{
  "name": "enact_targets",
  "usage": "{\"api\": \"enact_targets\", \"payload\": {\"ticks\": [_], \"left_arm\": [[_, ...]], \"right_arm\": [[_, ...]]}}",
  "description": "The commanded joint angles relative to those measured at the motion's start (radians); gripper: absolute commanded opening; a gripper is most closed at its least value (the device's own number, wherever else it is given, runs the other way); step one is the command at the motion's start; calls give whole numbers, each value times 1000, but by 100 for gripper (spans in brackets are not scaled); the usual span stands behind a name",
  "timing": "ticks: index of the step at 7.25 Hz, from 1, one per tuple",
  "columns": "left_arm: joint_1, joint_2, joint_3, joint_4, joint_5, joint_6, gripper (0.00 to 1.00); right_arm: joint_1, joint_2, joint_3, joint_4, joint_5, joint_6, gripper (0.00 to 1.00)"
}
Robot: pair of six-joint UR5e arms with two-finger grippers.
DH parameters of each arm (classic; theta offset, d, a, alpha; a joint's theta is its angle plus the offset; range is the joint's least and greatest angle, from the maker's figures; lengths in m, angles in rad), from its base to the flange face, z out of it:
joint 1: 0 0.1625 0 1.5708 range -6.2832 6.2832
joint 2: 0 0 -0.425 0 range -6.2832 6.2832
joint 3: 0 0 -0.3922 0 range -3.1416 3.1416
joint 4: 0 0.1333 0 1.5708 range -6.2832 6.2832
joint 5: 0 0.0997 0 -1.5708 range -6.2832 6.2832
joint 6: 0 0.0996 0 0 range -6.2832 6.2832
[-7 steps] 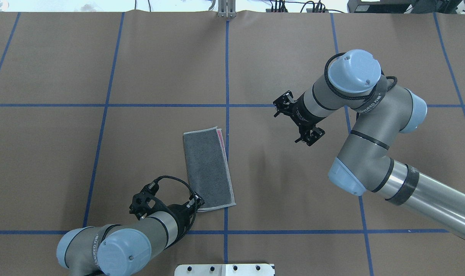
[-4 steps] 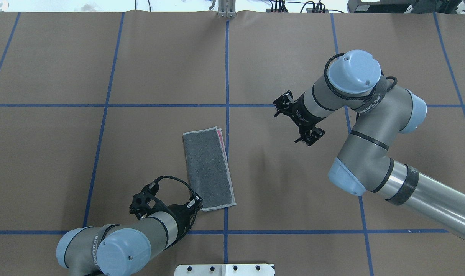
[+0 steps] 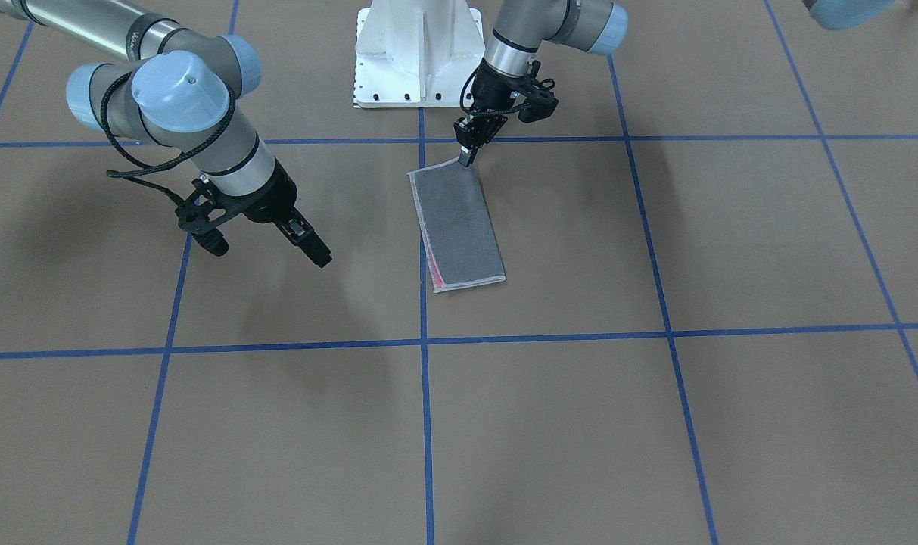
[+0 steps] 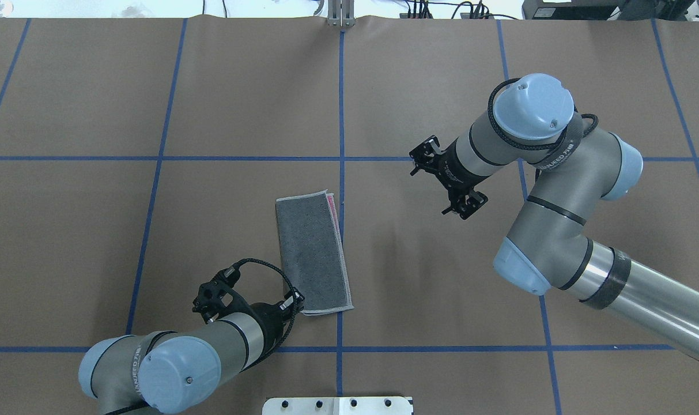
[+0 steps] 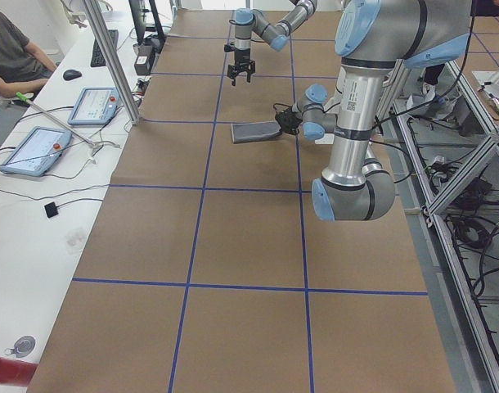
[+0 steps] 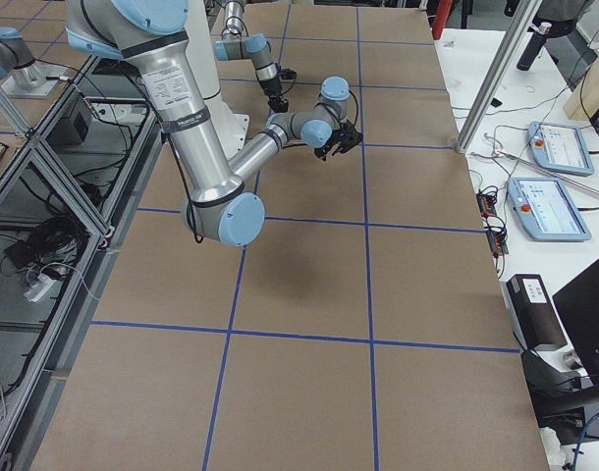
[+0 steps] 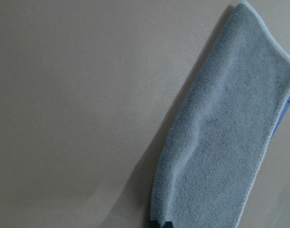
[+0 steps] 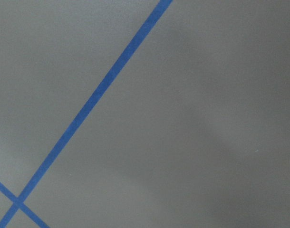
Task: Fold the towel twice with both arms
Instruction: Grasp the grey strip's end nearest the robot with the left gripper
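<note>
The towel lies flat as a once-folded strip, dark grey face up, just left of the centre tape line. Its long axis runs from the robot's side towards the far side, the far end tilted slightly left. The left gripper has its fingers drawn together on the towel's near corner. The right gripper hovers well apart, and its jaws are open.
</note>
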Motion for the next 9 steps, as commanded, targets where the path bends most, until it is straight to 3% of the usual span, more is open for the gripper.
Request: {"api": "enact_targets", "payload": {"ticks": [1, 4, 9], "left_arm": [[-43, 13, -7, 4, -79, 12, 0], [-115, 24, -15, 3, -159, 85, 0], [-165, 12, -1, 10, -164, 127, 0]], "right_arm": [[2, 0, 10, -2, 1, 1, 100], [1, 0, 5, -2, -5, 1, 100], [-1, 0, 1, -2, -7, 1, 100]]}}
